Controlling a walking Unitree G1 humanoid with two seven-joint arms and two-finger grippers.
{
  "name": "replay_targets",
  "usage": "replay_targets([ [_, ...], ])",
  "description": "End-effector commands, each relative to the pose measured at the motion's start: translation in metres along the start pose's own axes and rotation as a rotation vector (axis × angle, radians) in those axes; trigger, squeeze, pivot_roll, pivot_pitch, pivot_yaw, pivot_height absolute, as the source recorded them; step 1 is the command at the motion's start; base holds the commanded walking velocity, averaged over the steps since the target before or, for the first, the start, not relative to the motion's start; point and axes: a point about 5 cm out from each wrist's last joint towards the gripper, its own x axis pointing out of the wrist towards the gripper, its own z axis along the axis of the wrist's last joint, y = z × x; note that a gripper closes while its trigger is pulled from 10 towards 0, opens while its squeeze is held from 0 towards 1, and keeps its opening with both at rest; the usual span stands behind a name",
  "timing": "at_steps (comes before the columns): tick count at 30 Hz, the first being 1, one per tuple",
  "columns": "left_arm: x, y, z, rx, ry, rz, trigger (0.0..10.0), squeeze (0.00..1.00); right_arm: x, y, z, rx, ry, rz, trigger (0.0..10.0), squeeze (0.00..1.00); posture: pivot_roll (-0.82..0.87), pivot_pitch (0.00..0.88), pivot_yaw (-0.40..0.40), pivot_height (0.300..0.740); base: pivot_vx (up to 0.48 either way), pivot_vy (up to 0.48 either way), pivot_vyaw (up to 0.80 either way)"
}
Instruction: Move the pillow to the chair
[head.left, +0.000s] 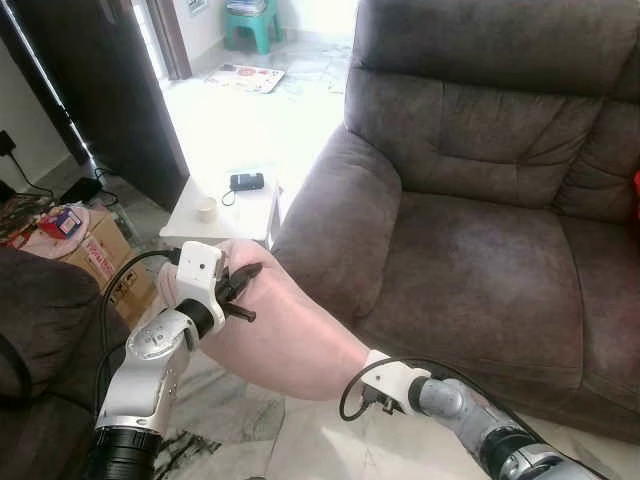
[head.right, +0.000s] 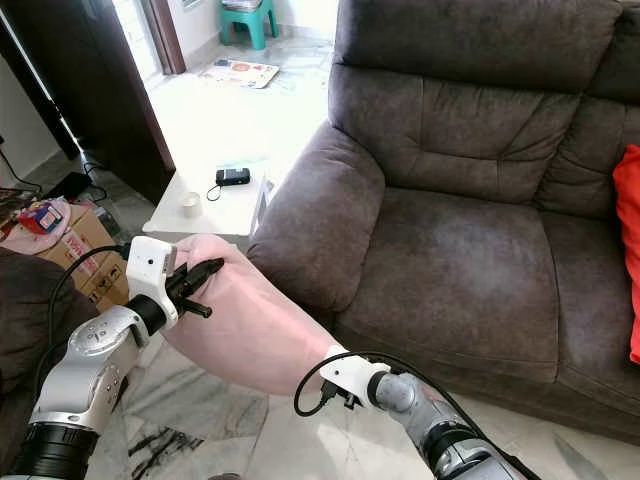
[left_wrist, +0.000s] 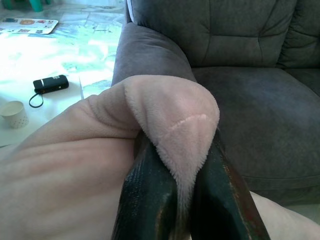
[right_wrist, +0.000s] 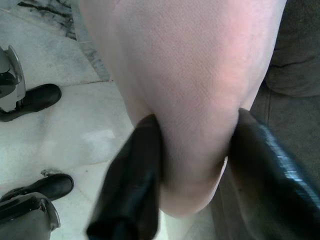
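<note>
Dark grey-brown sofa (head.left: 480, 200) takes the right side, padded armrest (head.left: 335, 215) facing the camera. Red cushion edge (head.right: 627, 250) at its far right. Small white counter (head.left: 205, 222) just beside the armrest, carrying a small cup (head.left: 206, 209) and a black device with a cord (head.left: 246, 181). Pale marble-look floor (head.left: 240, 120), strong daylight washing it out. Dark door or cabinet (head.left: 100, 90) at left, hard to tell which. Teal stool (head.left: 252, 20) far back, cardboard box (head.left: 100, 255) at left.

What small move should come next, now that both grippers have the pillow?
Probably lift and carry it forward-right over the armrest onto the chair seat. The left gripper and right gripper each pinch the pink pillow, which hangs short of the seat.
</note>
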Motion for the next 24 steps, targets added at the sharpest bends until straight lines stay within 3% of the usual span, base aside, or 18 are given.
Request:
replay_targets([
  [1,0.003,0.0,0.026,0.031,-0.102,-0.01,10.0,0.0,0.001,0.007,-0.003,0.0,0.008,0.025,0.0,0.0,0.11,0.028,0.012,0.74,0.0,0.0,0.0],
  [14,0.003,-0.001,0.023,0.029,-0.092,-0.009,10.0,0.0,0.002,0.005,0.002,0.029,-0.019,0.007,0.0,0.0,0.11,0.034,0.014,0.74,0.0,0.0,0.0],
  [24,0.0,0.002,0.011,0.042,-0.038,0.03,10.0,0.0,-0.001,-0.01,0.008,0.134,-0.085,-0.091,0.0,0.0,0.11,0.034,0.013,0.74,0.0,0.0,0.0],
])
